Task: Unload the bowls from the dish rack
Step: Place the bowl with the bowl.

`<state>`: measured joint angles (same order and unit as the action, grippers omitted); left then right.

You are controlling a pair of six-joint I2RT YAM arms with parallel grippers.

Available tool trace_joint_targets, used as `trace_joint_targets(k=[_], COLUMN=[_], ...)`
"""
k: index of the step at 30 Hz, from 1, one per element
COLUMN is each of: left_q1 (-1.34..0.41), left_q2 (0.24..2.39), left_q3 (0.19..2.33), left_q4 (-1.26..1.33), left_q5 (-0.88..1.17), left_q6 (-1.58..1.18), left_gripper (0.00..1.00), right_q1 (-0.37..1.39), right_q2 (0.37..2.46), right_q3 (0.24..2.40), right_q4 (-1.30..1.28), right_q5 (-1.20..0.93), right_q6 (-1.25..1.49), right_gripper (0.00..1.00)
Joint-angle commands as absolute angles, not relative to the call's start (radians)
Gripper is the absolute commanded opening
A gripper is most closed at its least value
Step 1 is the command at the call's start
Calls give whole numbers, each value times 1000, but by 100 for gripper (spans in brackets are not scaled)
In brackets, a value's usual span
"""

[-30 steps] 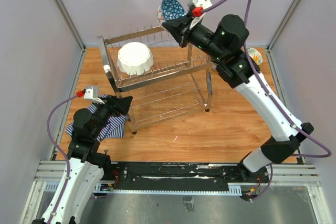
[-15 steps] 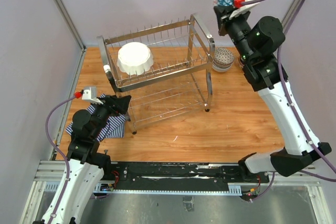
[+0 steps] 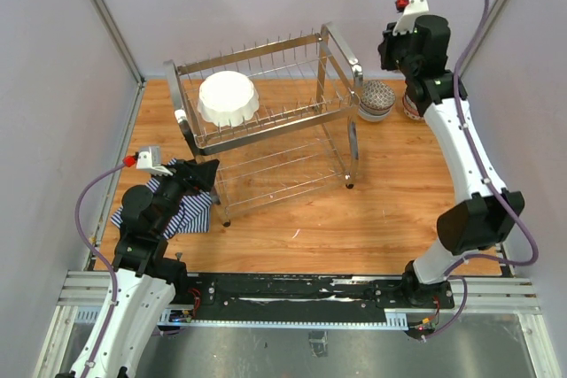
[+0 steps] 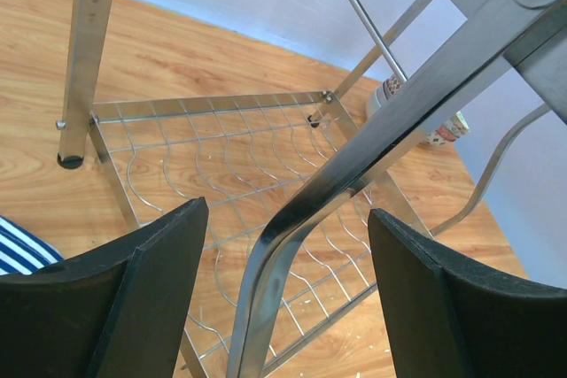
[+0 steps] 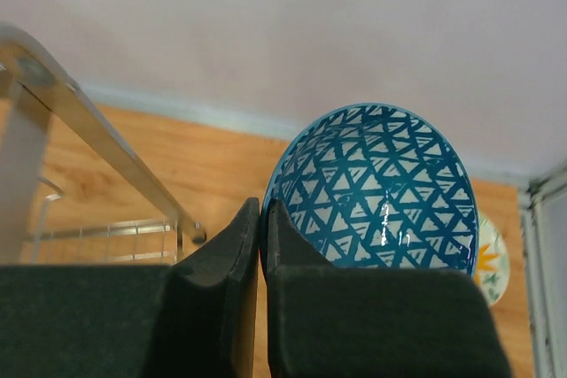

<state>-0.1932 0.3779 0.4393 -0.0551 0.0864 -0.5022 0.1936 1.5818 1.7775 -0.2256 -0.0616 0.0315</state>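
Blue bowl (image 5: 372, 188), rim pinched in the closed right gripper (image 5: 263, 219), has cleared the rack (image 3: 266, 121) toward the far-right bowls (image 3: 376, 99), leaving the white bowl (image 3: 228, 99) racked; left gripper (image 4: 283, 245) stands wide open, empty.

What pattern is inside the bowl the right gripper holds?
Blue bowl with white triangles; clearest in right wrist view.

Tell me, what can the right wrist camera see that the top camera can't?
Only the right wrist view shows the blue triangle bowl, pinched by its rim in the right gripper; from above, the arm hides it. Only the top view shows the big white bowl on the rack's upper tier and the striped cloth. Both show the dish rack and the wooden table.
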Motion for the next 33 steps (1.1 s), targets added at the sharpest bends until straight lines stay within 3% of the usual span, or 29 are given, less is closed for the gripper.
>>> trace_joint_targets(k=[1,6,33], left_q1=[-199,-199,-199], left_q2=[367,372,343], left_q3=[447,439,370], left_q4=[-40,-34,63], left_q5=[73,71,97], left_q6=[-499,-496,-472], left_gripper=[78,77,77], right_q1=[170,169,132], right_q2=[1627,1643,2054], right_q3=[1836,1781,2030], right_q4=[-313,-302,-329], right_q5=[-59,-51,-80], right_q6=[71,74,33], right_gripper=[1,1,1])
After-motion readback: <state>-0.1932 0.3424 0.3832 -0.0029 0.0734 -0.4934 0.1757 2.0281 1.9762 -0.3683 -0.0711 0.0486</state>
